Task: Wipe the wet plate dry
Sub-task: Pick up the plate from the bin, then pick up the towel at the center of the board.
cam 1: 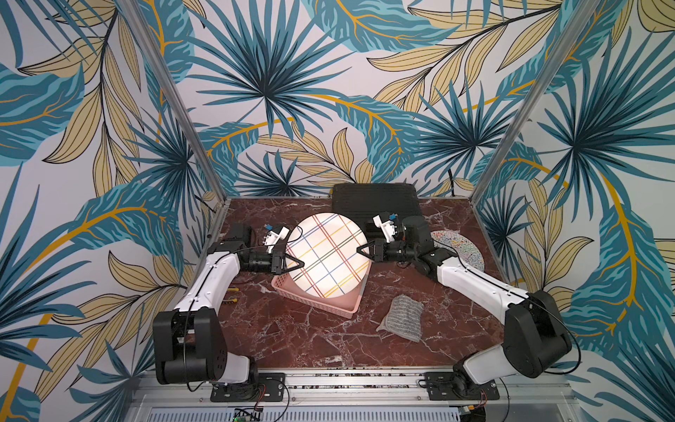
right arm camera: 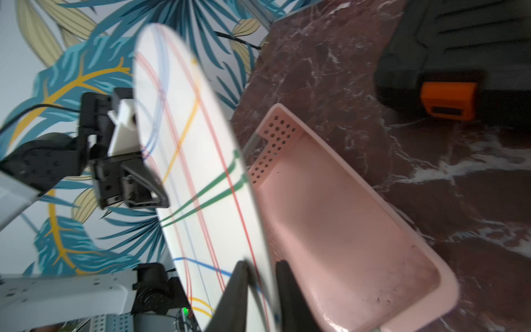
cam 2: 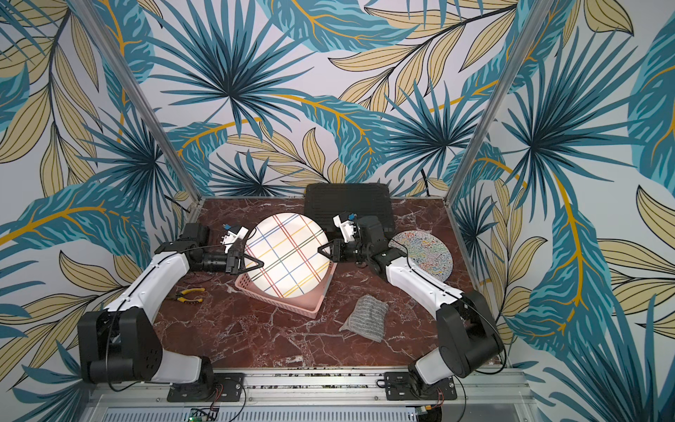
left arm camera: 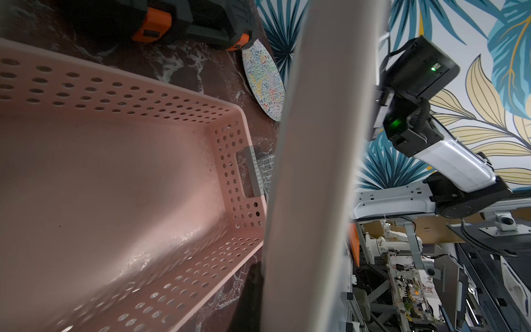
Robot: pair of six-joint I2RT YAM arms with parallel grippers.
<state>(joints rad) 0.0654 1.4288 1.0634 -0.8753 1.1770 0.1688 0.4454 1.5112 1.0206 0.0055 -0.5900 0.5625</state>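
1. Left gripper [cam 1: 296,264] is clamped tight on the left rim of the round white plate with crossing coloured stripes [cam 1: 326,255], one jaw on its face and one behind.
2. The right gripper [cam 1: 363,251] sits at the opposite rim. In the right wrist view its fingers [right arm camera: 237,290] stand narrowly parted on either side of the edge. I cannot tell whether they pinch the edge or only bracket it.
3. The plate hangs between the two arms, above the pink perforated plastic basket [cam 1: 330,308] on the dark red marble-patterned table [cam 1: 292,339]. Its lower edge dips towards the basket's rim; whether the two touch is hidden.
4. I judge the plate to be stiff and fairly light, but slick while wet and likely to chip or break if dropped. The rim is the only sensible place to hold it, gripped deep enough that the pads bite past the lip. A one-sided grip will tend to let it swing.
5. Being round, the plate has no long axis. It stands steeply tilted, with the striped face turned up and towards the front of the cell. The line between the two grippers runs left to right across it.
6. The folded grey ribbed cloth [cam 1: 403,317] lies on the table nearer the right arm, well apart from the plate. Wiping looks not yet begun.
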